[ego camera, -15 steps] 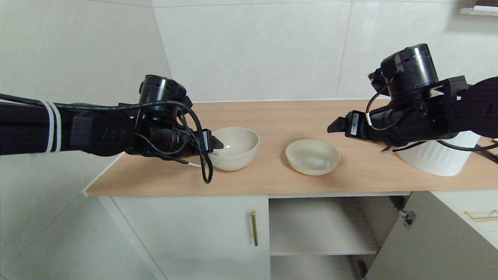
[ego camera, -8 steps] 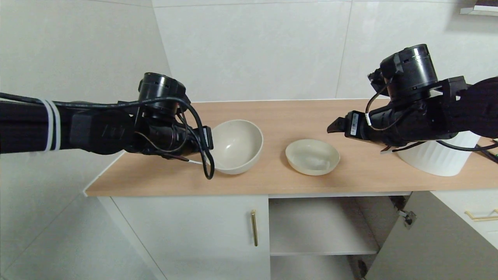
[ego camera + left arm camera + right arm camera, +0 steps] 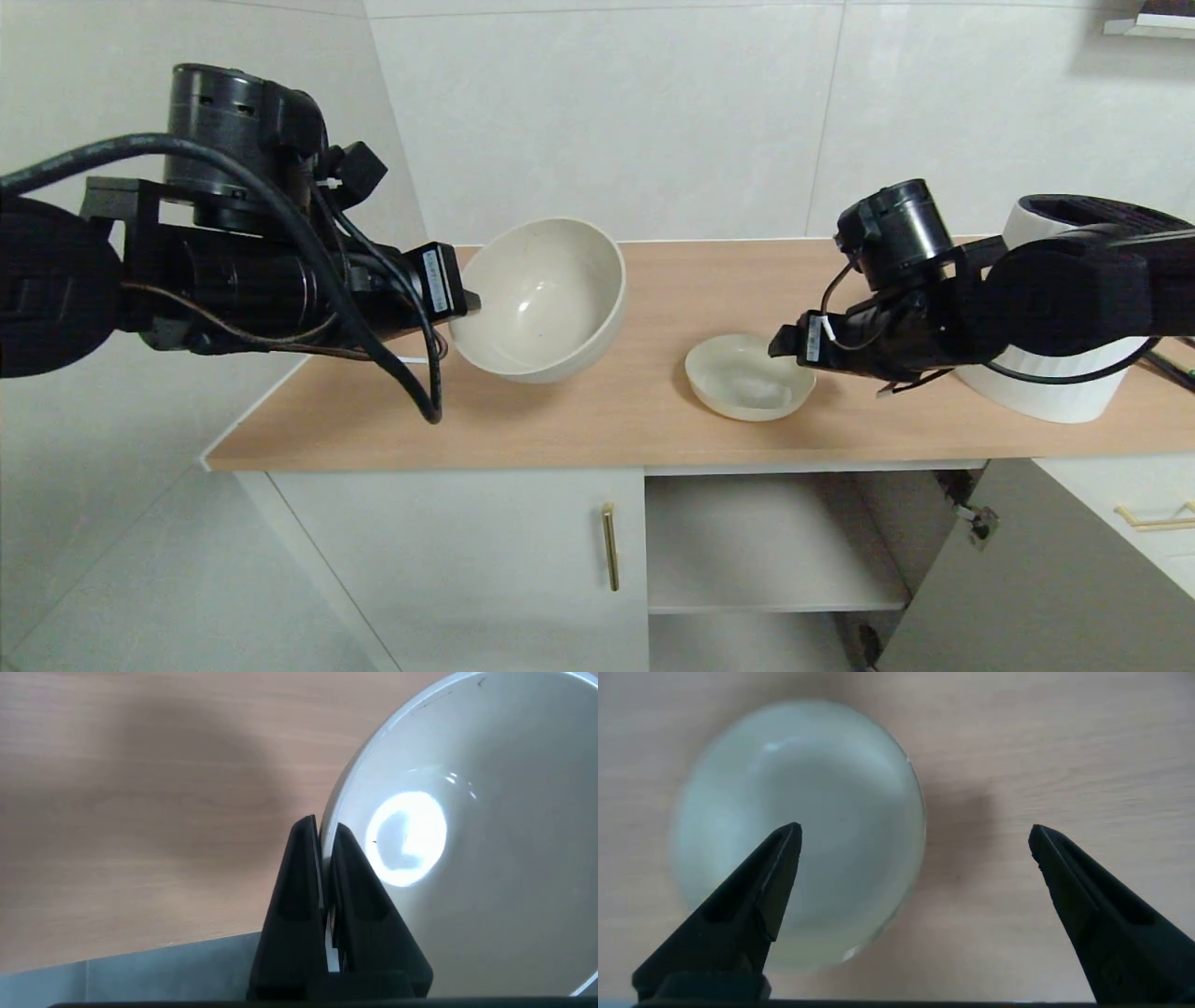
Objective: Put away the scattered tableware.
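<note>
A light wooden countertop point(image 3: 653, 280) runs along a white tiled wall point(image 3: 607, 112), with white cabinets below.

The left gripper point(image 3: 470, 303) holds a deep, round, cream-coloured bowl point(image 3: 546, 299) in the air above the left part of the countertop. The bowl is tilted, with its opening turned partly toward the viewer. In the left wrist view, the two black fingers point(image 3: 304, 873) are clamped close together on the bowl's rim, one inside and one outside.

A shallow, pale, translucent dish point(image 3: 750, 376) rests flat on the countertop near its front edge, to the right of the raised bowl and well apart from it. The right gripper point(image 3: 782, 342) hangs low at the dish's right rim. In the right wrist view its black fingers point(image 3: 752, 905) are spread wide and grasp nothing; one lies over the dish and the other over bare wood beside it. Whether a fingertip touches the dish is hard to tell.

Behind the right arm stands a white ribbed container point(image 3: 1055, 392), on the right end of the countertop.

Below, the left cabinet door point(image 3: 448, 560) is closed and has a slim brass handle point(image 3: 609, 546). The compartment next to it stands open, showing a white shelf point(image 3: 766, 541).
</note>
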Motion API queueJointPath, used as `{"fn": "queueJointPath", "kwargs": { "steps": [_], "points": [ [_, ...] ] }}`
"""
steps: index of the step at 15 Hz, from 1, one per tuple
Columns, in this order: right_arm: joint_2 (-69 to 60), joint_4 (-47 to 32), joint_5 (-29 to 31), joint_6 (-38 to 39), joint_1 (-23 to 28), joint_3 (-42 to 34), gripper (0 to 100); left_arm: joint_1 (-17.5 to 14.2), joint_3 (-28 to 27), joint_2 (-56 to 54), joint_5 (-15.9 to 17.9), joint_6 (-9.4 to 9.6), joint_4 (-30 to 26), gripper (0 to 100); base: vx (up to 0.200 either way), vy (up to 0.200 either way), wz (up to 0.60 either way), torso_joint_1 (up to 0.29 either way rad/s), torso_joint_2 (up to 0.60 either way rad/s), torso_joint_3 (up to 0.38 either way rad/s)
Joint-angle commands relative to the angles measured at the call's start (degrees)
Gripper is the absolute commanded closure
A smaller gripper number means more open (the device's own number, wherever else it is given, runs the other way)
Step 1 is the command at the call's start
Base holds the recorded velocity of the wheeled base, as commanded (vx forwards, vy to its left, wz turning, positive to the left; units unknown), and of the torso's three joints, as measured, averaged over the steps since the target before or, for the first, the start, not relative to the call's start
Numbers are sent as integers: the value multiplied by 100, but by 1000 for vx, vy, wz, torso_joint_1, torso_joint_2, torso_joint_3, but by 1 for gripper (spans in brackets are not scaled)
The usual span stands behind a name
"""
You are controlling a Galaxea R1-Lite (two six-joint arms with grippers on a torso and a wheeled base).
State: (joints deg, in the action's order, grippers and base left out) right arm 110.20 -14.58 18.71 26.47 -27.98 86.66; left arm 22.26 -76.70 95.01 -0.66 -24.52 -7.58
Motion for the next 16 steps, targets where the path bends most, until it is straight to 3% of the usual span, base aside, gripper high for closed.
{"fn": "queueJointPath", "kwargs": {
  "steps": [1,5,6,13,16],
  "points": [
    [397,8,18,-1,20,96,0,6,15,-88,-4,-1,20,100,0,0,0,0,0,0],
    [608,157,10,25,56,149,0,6,24,-71,-4,-9,29,100,0,0,0,0,0,0],
    [608,192,-17,43,56,158,100,6,24,-71,-4,-1,29,100,0,0,0,0,0,0],
    [379,192,-61,166,64,149,100,24,121,-176,4,-1,29,100,0,0,0,0,0,0],
    [-465,43,-210,131,-15,-141,100,147,525,-554,250,35,275,100,0,0,0,0,0,0]
  ]
}}
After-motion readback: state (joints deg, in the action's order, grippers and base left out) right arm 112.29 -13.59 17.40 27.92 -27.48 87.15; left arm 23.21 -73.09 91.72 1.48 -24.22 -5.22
